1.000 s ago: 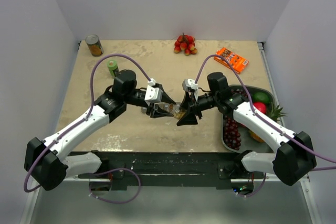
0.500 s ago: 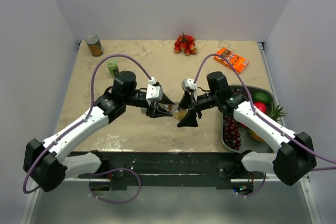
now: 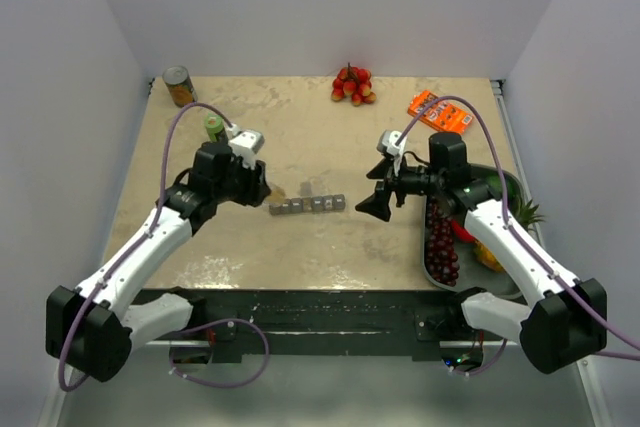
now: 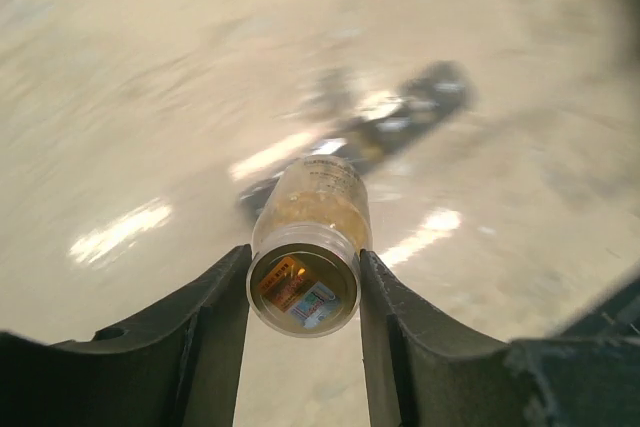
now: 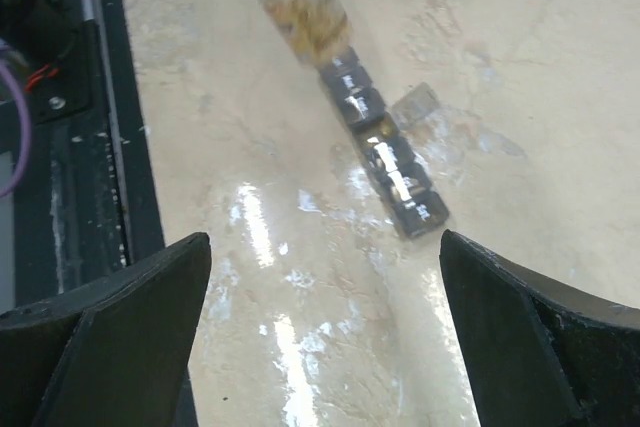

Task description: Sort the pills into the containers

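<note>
The left gripper (image 4: pixel 303 265) is partly closed on a small clear bottle (image 4: pixel 308 222), one finger on each side. The bottle points away from the wrist, with tan pills (image 4: pixel 312 209) inside it. The grey strip (image 5: pixel 385 152) lies flat on the worktop (image 3: pixel 300 127), just ahead of this gripper beyond the bottle's far end; I cannot tell whether the two touch. The right gripper (image 5: pixel 322 239) is spread wide and holds nothing. It hangs above the worktop with the strip in front of it and apart from both fingers. From above, the strip lies between the two grippers.
</note>
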Robot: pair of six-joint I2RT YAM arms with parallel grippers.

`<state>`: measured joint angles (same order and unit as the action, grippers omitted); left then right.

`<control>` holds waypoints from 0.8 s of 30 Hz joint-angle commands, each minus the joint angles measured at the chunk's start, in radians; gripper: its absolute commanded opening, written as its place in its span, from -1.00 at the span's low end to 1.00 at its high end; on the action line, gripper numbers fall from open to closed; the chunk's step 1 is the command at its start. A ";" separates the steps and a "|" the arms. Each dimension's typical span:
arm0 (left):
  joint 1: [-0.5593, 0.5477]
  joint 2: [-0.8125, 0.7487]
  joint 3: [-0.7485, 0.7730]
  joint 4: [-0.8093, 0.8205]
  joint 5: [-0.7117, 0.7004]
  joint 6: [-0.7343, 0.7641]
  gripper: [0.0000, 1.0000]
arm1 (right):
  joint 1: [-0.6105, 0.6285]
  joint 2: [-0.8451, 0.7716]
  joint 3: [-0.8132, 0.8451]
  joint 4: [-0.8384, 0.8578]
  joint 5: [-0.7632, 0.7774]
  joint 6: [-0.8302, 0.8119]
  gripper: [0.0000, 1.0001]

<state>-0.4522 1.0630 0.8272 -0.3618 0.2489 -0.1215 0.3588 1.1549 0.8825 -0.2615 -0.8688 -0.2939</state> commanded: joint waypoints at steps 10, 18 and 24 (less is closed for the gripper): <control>0.377 0.194 0.043 -0.060 -0.623 -0.328 -1.00 | -0.049 -0.061 -0.070 0.108 0.083 0.049 0.98; 0.445 0.314 0.101 -0.081 -0.629 -0.369 -0.10 | -0.057 -0.066 -0.076 0.107 0.070 0.039 0.98; 0.446 0.290 0.127 -0.104 -0.620 -0.365 0.84 | -0.060 -0.061 -0.080 0.094 0.059 -0.006 0.98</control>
<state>-0.0139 1.3777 0.9043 -0.4564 -0.3531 -0.4698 0.3065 1.1107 0.8093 -0.1940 -0.7959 -0.2562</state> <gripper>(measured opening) 0.840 0.989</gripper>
